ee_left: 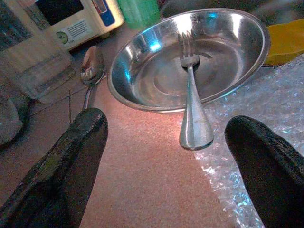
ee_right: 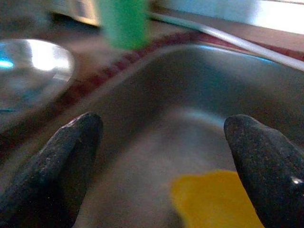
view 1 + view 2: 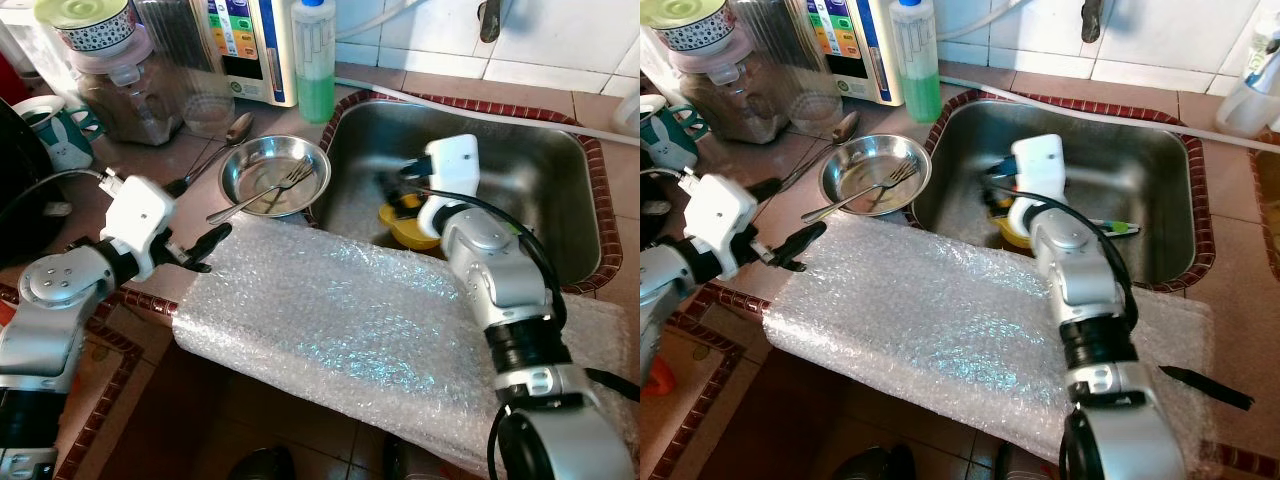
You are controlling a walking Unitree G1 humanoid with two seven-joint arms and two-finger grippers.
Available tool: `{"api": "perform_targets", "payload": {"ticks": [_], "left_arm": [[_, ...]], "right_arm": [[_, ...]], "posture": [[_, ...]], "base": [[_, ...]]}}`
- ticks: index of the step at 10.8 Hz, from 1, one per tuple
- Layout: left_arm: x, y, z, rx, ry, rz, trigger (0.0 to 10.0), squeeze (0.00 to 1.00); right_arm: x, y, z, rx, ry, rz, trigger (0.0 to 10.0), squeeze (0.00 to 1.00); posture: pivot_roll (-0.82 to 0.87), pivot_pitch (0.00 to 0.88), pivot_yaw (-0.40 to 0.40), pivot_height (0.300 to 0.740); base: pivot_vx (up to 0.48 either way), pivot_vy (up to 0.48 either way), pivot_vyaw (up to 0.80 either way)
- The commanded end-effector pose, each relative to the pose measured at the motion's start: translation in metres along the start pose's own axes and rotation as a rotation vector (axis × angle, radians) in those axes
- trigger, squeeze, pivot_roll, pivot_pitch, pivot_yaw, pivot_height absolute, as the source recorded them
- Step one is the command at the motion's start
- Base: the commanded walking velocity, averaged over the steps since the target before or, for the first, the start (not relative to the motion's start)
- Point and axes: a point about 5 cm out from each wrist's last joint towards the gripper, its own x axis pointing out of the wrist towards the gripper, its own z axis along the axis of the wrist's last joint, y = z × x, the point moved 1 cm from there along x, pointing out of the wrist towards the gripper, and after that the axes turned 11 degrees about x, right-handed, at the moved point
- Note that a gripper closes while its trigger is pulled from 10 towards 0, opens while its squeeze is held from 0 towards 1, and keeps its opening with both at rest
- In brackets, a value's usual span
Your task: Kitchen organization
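We hold our left gripper forward with fingers spread, and our right gripper likewise agape.

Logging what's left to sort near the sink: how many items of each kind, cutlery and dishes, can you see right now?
Forks: 1, the fork resting in the steel bowl
Spoons: 1, the spoon on the counter beside it
Steel bowls: 1, steel bowl
Yellow dishes: 1, yellow dish in the sink
Total: 4
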Motion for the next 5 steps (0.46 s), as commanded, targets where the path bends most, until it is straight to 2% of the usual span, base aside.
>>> {"api": "perform_targets", "payload": {"ticks": [1,2,5], "left_arm": [[-0.004,0.001,0.0,0.012,0.007,-0.013,10.0,0.0],[-0.003,0.0,-0.001,0.006,0.006,-0.02,10.0,0.0],[0.001,-0.005,-0.001,-0.014,-0.005,-0.04,10.0,0.0]], "right_arm": [[-0.002,0.01,0.0,-0.017,0.002,0.054,10.0,0.0],[-0.002,0.013,0.001,-0.06,-0.002,0.057,10.0,0.0],[-0.013,0.031,0.007,-0.026,-0.019,0.226,10.0,0.0]], "posture": [[-0.06,0.203,0.077,0.74],[-0.06,0.203,0.077,0.74],[-0.07,0.207,0.077,0.74]], "base": [[0.0,0.0,0.0],[0.0,0.0,0.0],[0.0,0.0,0.0]]}}
